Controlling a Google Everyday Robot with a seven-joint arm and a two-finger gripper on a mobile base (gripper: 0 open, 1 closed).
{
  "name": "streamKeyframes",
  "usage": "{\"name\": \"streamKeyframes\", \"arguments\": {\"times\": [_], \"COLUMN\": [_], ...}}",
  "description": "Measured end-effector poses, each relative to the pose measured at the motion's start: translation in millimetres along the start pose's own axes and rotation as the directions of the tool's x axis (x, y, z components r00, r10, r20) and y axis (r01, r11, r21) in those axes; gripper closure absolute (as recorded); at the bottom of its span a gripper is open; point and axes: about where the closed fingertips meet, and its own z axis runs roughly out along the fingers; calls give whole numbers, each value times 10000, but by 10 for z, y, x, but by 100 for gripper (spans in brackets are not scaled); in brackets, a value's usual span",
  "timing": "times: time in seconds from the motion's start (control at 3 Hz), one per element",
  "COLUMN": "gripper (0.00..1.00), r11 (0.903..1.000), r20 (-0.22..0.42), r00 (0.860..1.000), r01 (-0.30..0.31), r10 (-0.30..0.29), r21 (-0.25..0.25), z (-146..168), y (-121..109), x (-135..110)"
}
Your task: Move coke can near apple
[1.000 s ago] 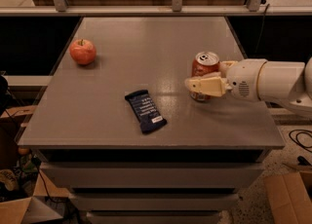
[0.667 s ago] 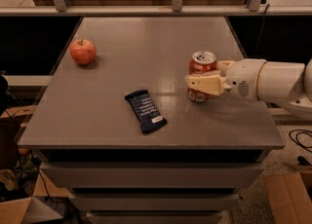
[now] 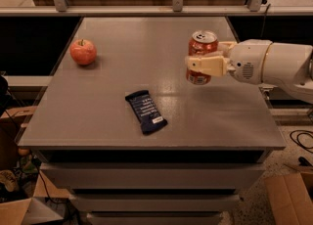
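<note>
We note the gripper (image 3: pixel 198 62) at right pinching the coke can (image 3: pixel 203 46) round its middle, seemingly held just off the table (image 3: pixel 98 116) so it can travel left toward the far-left apple (image 3: pixel 83 52)

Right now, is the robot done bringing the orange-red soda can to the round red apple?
No. Done: the gripper is shut on the orange-red soda can at the right side of the grey table. In hand: carrying it. Left: the round red apple sits on the left, so the can must go there and be set down.
</note>
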Motion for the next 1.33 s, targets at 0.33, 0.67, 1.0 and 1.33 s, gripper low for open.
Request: {"name": "streamKeyframes", "arguments": {"times": [0.33, 0.67, 1.0, 1.33], "gripper": [100, 100, 100, 100], "r11": [10000, 9968, 9683, 9097], "r20": [0, -59, -386, -527], "r00": [10000, 9995, 9942, 9807], "r01": [1, 303, 882, 1538], "r10": [-1, -308, -999, -1882], "r21": [-1, -738, -2339, -3856], "z": [1, 305, 985, 1765], "y": [1, 101, 313, 676], "x": [0, -74, -138, -146]}}
